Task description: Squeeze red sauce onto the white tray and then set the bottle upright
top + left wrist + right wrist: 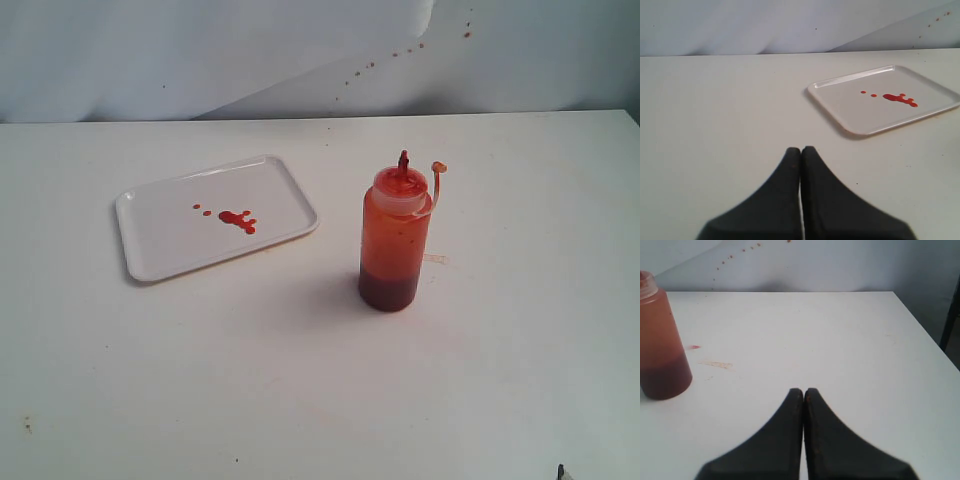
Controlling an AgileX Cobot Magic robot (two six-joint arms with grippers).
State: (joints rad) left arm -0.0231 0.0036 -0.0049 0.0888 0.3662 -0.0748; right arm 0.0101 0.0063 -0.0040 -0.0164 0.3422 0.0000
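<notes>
The bottle [394,240] stands upright on the table right of centre, orange-red with dark red at its base, its red nozzle up and small cap hanging beside it. The right wrist view shows the bottle [660,340] too. The white tray [160,245] lies flat to its left with red sauce [238,219] as a few drops and a blob. The left wrist view shows the white tray [840,102] and red sauce [898,98]. My left gripper [801,149] is shut, empty, well short of the tray. My right gripper [803,390] is shut, empty, apart from the bottle.
The white table [300,400] has a faint pinkish smear [716,364] near the bottle's base. Small red spatters [395,54] dot the pale back wall. The table's right edge [925,335] shows in the right wrist view, with a dark post [951,315] beyond it.
</notes>
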